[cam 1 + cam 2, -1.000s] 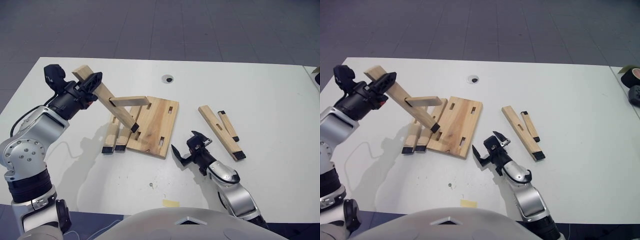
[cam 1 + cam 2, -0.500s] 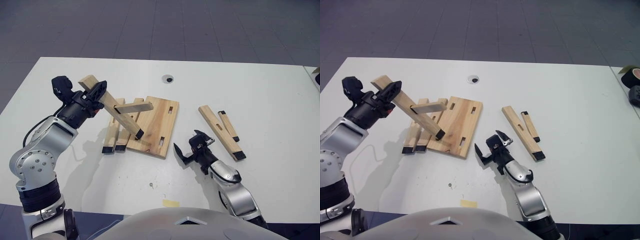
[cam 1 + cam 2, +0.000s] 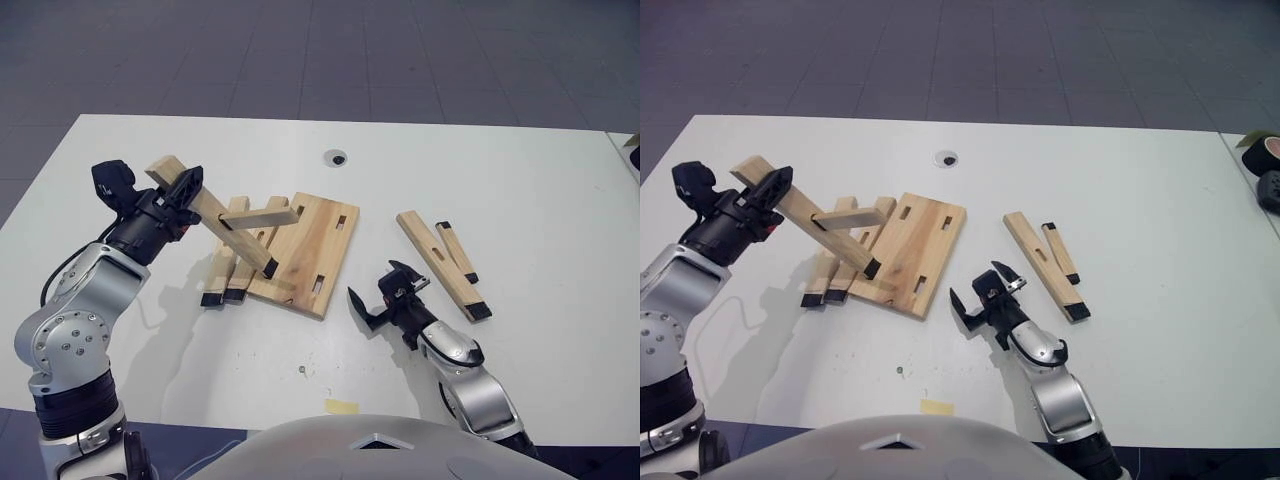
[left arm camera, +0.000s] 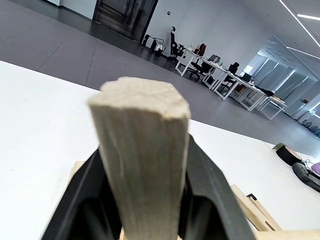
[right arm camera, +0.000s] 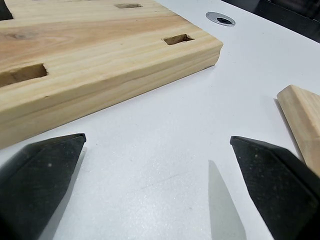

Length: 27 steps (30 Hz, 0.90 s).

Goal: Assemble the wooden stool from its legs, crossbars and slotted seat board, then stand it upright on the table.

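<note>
A pale rectangular wooden seat board (image 3: 305, 250) with four slots lies flat mid-table, slightly skewed. A pale wooden leg with a black foot cap (image 3: 225, 222) slants over its 9 o'clock edge, its top clamped in the left gripper (image 3: 187, 185) and a short wooden crossbar (image 3: 262, 214) jutting from it toward 3 o'clock. Two more black-capped legs (image 3: 218, 275) lie side by side at the board's 9 o'clock. A long slotted leg (image 3: 440, 262) and a shorter black-tipped piece (image 3: 456, 252) lie together at its 3 o'clock.

No text, label, number or sign can be read anywhere.
</note>
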Each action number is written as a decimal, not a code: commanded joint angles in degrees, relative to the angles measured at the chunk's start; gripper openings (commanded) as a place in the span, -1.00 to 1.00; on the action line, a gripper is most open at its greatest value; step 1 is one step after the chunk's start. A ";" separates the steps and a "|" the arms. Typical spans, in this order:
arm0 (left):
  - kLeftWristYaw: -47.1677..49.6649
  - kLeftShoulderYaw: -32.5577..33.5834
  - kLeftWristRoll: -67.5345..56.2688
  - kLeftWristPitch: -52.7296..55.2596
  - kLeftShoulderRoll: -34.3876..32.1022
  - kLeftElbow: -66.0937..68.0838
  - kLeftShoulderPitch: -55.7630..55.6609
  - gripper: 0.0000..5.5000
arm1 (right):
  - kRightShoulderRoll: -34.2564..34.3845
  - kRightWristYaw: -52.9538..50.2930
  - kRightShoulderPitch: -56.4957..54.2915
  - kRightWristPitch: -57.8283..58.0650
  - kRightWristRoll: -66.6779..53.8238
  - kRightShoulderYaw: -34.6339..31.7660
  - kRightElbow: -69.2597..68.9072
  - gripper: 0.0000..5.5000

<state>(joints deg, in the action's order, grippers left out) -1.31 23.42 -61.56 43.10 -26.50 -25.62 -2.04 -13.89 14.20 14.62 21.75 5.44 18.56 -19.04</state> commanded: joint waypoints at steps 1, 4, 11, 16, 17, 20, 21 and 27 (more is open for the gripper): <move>0.88 -0.79 3.13 0.03 0.07 -1.59 2.67 -0.62 | -0.63 0.55 -0.22 0.29 0.31 -0.46 -0.57 0.96; -2.24 -4.46 10.12 -3.88 -0.54 -4.65 6.29 -0.62 | -0.88 0.75 -0.25 0.32 0.43 -0.51 -0.80 0.96; -12.07 -14.04 27.92 -19.81 -0.07 -8.59 20.36 -0.62 | -1.86 1.51 -1.50 0.60 0.66 -1.30 -1.08 0.96; -15.38 -15.44 28.79 -25.81 4.37 -1.38 27.66 -0.62 | -2.48 2.27 -2.92 1.26 0.71 -2.00 -1.21 0.96; -15.11 -14.77 26.81 -25.15 5.02 -1.01 27.33 -0.62 | -2.38 2.23 -2.81 1.56 0.73 -2.02 -1.54 0.96; -15.22 -13.56 23.18 -24.37 4.86 -2.74 24.56 -0.62 | -2.57 2.97 -3.31 1.84 0.62 -1.77 -1.55 0.96; -15.47 -13.67 22.28 -23.59 4.01 -3.48 22.02 -0.62 | -2.49 2.91 -3.44 1.88 0.72 -1.78 -1.46 0.96; -16.14 -16.08 18.39 -18.74 2.18 -9.25 13.48 -0.62 | -2.31 3.41 -5.43 1.74 1.08 -1.91 -0.24 0.96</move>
<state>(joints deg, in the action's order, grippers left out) -16.96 10.09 -41.66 21.26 -24.10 -32.34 12.12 -15.98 17.22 10.95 23.16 6.22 16.72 -19.92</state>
